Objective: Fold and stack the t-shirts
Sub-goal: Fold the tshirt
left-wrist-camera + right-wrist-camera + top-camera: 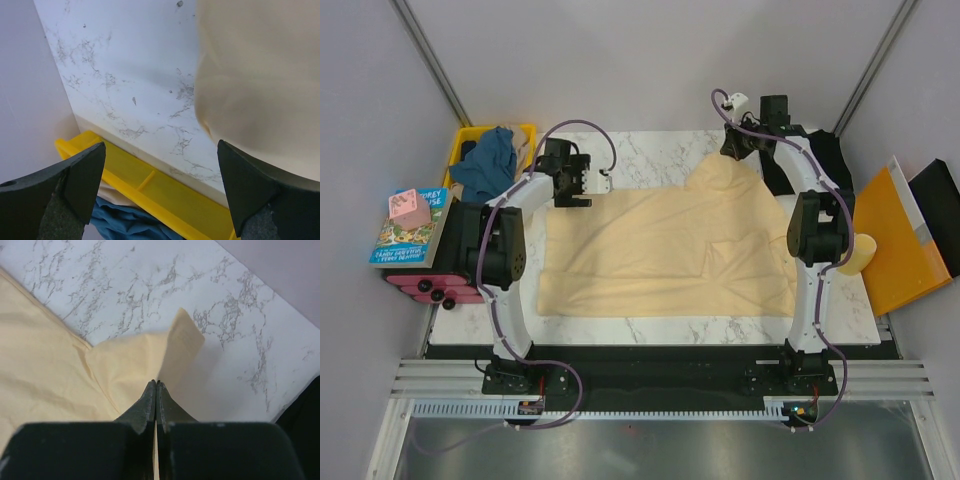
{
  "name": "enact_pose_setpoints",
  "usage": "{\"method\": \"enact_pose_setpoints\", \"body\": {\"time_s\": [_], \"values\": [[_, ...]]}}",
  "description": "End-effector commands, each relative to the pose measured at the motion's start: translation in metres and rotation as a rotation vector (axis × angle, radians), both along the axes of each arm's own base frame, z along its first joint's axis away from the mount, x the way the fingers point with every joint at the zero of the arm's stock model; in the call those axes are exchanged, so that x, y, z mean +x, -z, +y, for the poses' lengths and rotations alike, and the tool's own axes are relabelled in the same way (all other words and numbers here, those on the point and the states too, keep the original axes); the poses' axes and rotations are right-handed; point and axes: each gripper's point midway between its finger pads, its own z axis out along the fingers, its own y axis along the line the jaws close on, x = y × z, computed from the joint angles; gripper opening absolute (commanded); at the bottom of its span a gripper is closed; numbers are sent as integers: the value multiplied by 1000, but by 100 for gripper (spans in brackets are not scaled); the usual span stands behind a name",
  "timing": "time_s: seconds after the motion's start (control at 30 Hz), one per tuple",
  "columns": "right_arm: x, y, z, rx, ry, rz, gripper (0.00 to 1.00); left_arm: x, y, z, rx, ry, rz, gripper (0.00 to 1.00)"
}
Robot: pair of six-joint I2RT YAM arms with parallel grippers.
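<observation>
The pale cream-yellow short-sleeved cloth t-shirt (660,250) lies spread over the white marble bench (650,150), filling the middle of the top view. The right claw (156,382) is pressed together on a thin fold of that shirt at its upper right. The left claw (161,150) stands wide apart and holds nothing, just beside the shirt's upper left edge.

The right claw has very little cloth in its bite, so a brisk pull could slide the fold out. With only one corner held, a fold would probably drag the shirt askew and rumple it.

The black cloth t-shirt (311,400) lies close by at the right and might snag. The teal-blue t-shirt (490,165) sits in the yellow plastic crate (525,128) at upper left, near the left claw.
</observation>
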Motion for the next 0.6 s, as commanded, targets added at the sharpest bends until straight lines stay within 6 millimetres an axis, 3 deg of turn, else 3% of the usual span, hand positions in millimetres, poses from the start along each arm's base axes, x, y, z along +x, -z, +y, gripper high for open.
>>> {"method": "enact_pose_setpoints", "body": {"time_s": [0.0,0.2,0.23,0.3,0.33,0.37,0.43,0.57], "values": [[-1,-42,-1,-83,-31,-137,0,5,5,2,-27,-46,4,100],[-10,-55,-7,-141,-31,-161,0,1,15,9,-59,-20,69,100],[-15,-52,-8,-152,-33,-148,0,-1,17,11,-68,-24,90,100],[-22,-65,-11,-182,-48,-176,0,6,17,13,-94,-40,118,100],[-29,-60,-10,-191,-57,-162,0,1,21,15,-105,-57,155,100],[-34,-72,-11,-199,-58,-183,0,8,13,18,-114,-68,148,99],[-45,-68,-12,-237,-83,-181,0,7,21,19,-134,-83,189,99],[-56,-75,-14,-299,-101,-208,0,9,15,17,-172,-68,231,98]]}}
